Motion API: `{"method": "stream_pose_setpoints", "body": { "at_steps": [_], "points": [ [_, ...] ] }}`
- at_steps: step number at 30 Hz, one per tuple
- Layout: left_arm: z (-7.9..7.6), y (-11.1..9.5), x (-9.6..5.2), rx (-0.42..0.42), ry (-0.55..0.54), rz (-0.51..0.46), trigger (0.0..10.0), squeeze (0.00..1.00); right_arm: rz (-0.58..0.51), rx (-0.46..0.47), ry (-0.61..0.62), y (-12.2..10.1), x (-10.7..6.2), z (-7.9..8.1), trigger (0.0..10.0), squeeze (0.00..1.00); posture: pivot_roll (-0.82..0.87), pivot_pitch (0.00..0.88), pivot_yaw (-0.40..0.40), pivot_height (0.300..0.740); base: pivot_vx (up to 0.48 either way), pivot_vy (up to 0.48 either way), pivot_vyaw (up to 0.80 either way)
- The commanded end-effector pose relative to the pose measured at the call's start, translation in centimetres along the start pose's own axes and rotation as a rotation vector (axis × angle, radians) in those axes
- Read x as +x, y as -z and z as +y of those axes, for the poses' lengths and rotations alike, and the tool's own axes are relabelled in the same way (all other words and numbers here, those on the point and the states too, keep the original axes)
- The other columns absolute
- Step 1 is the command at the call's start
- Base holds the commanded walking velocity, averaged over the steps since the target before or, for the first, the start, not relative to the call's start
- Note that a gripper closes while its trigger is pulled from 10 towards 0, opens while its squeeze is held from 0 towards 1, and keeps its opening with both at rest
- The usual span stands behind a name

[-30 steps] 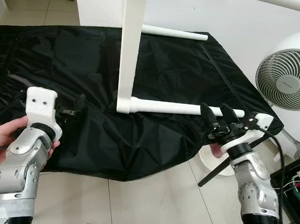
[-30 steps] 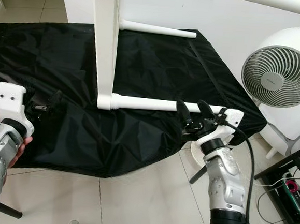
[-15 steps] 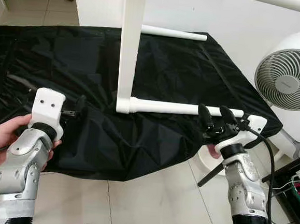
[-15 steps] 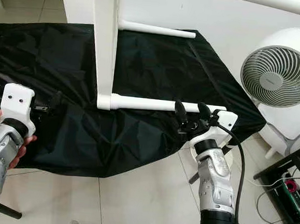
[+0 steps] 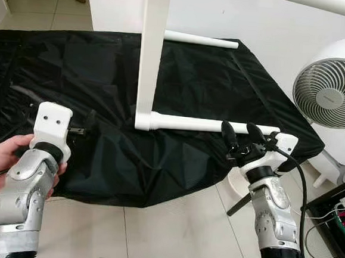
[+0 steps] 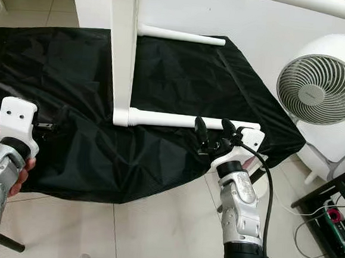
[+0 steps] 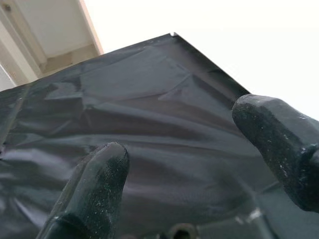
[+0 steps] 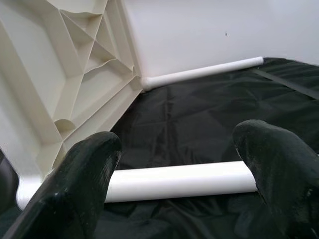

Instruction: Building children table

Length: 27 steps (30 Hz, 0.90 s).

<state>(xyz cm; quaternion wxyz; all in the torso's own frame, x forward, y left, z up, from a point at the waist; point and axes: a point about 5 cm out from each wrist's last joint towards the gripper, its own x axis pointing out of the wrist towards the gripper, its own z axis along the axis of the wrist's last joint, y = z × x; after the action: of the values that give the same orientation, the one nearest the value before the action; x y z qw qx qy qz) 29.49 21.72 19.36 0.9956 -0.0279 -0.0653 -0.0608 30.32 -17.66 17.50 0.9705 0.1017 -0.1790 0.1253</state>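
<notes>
Right wrist view shows the right gripper point(image 8: 174, 174) spread wide and empty, with the white table leg point(image 8: 174, 180) lying just ahead of its fingertips, long axis crosswise to the fingers. That smooth round leg joins the white tabletop point(image 5: 152, 49), standing on edge on the black sheet point(image 5: 181, 88). The left gripper point(image 7: 194, 164), also spread, hovers well away, making the right arm the nearer.
</notes>
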Motion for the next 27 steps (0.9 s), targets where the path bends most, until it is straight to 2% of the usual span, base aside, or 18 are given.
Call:
{"method": "stream_pose_setpoints", "body": {
  "at_steps": [1,14,19,20,27],
  "points": [
    [-0.1,0.1,-0.1,0.005,-0.018,-0.005,10.0,0.0,0.002,-0.019,0.042,0.2,-0.3,-0.4,10.0,0.0,0.12,0.09,-0.069,0.74,0.0,0.0,0.0],
    [-0.2,-0.1,0.0,0.01,-0.017,-0.01,10.0,0.0,0.008,-0.073,0.129,0.6,-0.5,-0.2,10.0,0.0,0.12,0.096,-0.068,0.74,0.0,0.0,0.0],
    [-0.2,-0.1,0.0,0.011,-0.016,-0.011,10.0,0.0,0.012,-0.067,0.155,0.8,-0.5,-0.2,10.0,0.0,0.12,0.101,-0.068,0.74,0.0,0.0,0.0],
    [-0.2,-0.1,0.0,0.016,-0.015,-0.013,10.0,0.0,0.038,-0.107,0.187,1.2,-0.5,0.0,10.0,0.0,0.12,0.104,-0.07,0.74,0.0,0.0,0.0],
    [-0.3,-0.1,0.0,0.021,-0.014,-0.015,10.0,0.0,0.047,-0.115,0.198,1.5,-0.5,0.3,10.0,0.0,0.12,0.105,-0.071,0.74,0.0,0.0,0.0]
  ]
}}
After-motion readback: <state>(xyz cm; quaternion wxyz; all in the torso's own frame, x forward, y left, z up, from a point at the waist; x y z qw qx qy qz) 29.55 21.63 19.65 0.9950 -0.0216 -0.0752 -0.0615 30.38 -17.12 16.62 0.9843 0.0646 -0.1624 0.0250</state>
